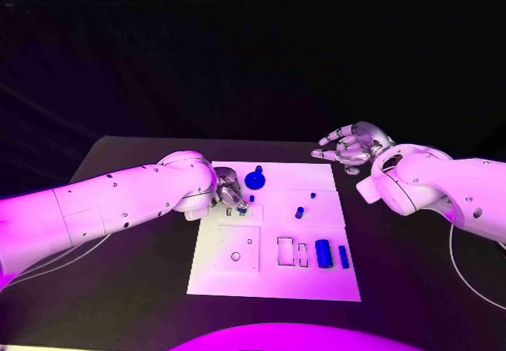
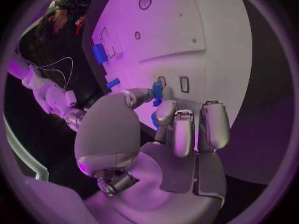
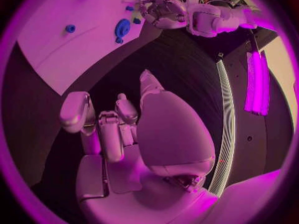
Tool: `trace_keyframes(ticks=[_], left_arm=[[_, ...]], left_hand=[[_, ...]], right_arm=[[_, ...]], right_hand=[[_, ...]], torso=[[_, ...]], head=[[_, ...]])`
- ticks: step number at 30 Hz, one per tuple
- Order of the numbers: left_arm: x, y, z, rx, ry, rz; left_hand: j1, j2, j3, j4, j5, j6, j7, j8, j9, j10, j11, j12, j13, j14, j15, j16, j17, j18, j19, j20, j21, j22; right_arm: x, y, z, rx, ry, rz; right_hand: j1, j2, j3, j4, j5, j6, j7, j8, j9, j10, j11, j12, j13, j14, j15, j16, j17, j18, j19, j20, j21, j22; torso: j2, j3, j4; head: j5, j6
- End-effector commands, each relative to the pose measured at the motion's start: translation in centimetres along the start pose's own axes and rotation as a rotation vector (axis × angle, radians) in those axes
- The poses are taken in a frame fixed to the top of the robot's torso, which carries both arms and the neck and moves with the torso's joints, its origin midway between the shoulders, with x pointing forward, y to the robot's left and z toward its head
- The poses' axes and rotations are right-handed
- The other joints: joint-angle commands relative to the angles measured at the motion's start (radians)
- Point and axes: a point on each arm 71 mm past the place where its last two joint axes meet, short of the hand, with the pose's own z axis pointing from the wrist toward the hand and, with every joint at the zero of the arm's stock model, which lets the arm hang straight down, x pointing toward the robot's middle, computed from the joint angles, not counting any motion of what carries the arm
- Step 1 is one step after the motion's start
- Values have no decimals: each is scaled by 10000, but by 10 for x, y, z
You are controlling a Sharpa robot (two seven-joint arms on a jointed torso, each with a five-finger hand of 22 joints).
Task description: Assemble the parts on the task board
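Task board (image 1: 276,281): a white plate is being seen lying flat at the middle of the black table (image 1: 126,300); it is judged stiff and not in need of lifting.
Left hand (image 1: 228,189): it is being held low over the board's 9 o'clock edge, fingers turned down; a small blue piece (image 2: 157,90) is being pinched at the fingertips beside two small rectangular slots.
Right hand (image 1: 349,148): it is being held off the board's 1 o'clock corner, above the table, fingers apart and nothing being grasped.
Gear-like blue part (image 1: 254,178): it is standing toward the board's 12 o'clock, just beside the left hand.
Blue blocks (image 1: 324,253): they are lying toward the board's 4 o'clock.
Handling: the parts are judged light, rigid and smooth, likely to slip; they are best being pinched across their short sides.
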Motion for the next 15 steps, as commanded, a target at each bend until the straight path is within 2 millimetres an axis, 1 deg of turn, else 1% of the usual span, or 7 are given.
trace_keyframes(ticks=[1,11,13,15], left_arm=[[4,2,1,-238,320,411],[5,3,1,-353,488,623],[5,3,1,-373,520,654],[5,3,1,-387,543,675]], left_hand=[[-31,100,1950,-1888,97,171,-105,68,20,66,-10,26,-8,927,-70,4,2308,-115,83,18,66,28],[-53,85,1979,-1911,160,180,-109,77,43,64,-15,10,-28,930,-75,9,2320,-116,85,11,67,28],[-59,81,1988,-1918,179,182,-110,80,49,64,-17,5,-34,930,-76,8,2318,-114,82,9,64,22],[-62,79,1994,-1925,193,184,-111,81,54,63,-19,1,-39,929,-77,7,2317,-117,90,8,70,36]], right_arm=[[2,1,0,-82,166,-113],[2,0,0,-72,185,-117],[2,0,0,-73,198,-120],[2,0,0,-70,209,-123]], right_hand=[[-70,10,-77,6,-65,-62,-37,56,-9,-1,-7,1,-9,674,-27,-67,1108,139,-57,19,-62,-7],[-116,-2,-111,12,-63,-71,-38,83,-15,5,-9,8,-18,673,-29,-71,1099,141,-57,16,-79,-16],[-116,-2,-111,12,-63,-71,-38,83,-15,5,-9,8,-18,673,-29,-71,1099,141,-57,16,-79,-16],[-116,-2,-111,12,-63,-71,-38,83,-15,5,-9,8,-18,673,-29,-71,1099,141,-57,16,-79,-16]], torso=[[-4,5,5],[-9,9,-2],[-5,13,0],[-5,15,-2]], head=[[4,-11],[25,-32],[57,-41],[53,-28]])
